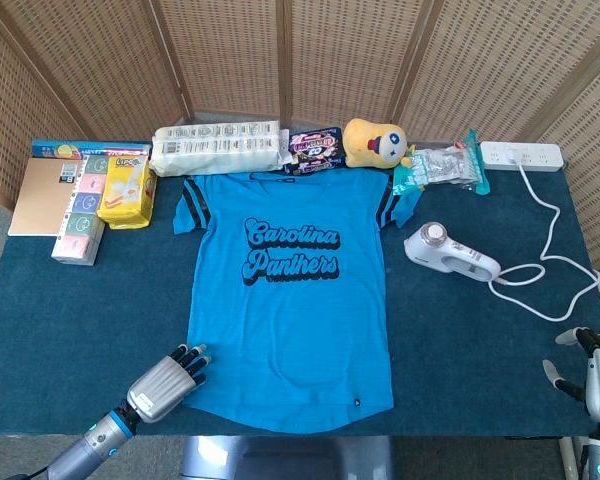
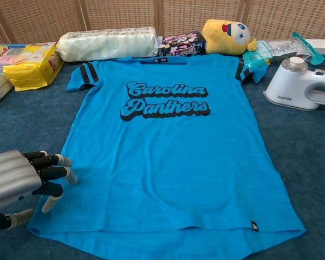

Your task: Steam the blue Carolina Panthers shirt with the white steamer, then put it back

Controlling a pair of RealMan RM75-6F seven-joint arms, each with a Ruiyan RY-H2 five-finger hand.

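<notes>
At bench centre, the blue short-sleeved Carolina Panthers shirt (image 1: 288,292) lies flat, print up, collar toward the far wicker screen, hem at the near edge. Spread this way the whole front is open to a steamer pass; judged ready for steaming, none begun yet.

Left hand (image 1: 164,385) rests at the shirt's near-left hem corner, fingers (image 2: 58,160) extended and slightly apart, tips on or just over the fabric edge; nothing held. Chest view shows the cloth there lying smooth. Likely purpose: flattening or pinning that corner, though actual contact cannot be confirmed.

White handheld steamer (image 1: 449,253) sits on the dark blue bench cloth (image 1: 100,300) just right of the shirt, apart from it, untouched. Its white cord (image 1: 550,262) loops to the white power strip (image 1: 521,154) at the far-right corner, so it appears plugged in and within the right arm's side.

Right hand (image 1: 592,375) is at the near-right bench edge, well apart from the steamer, fingers apart, empty.

Along the far edge: yellow plush toy (image 1: 373,141), snack packets, white wrapped roll, yellow pack, booklets. All clear of the shirt body.
</notes>
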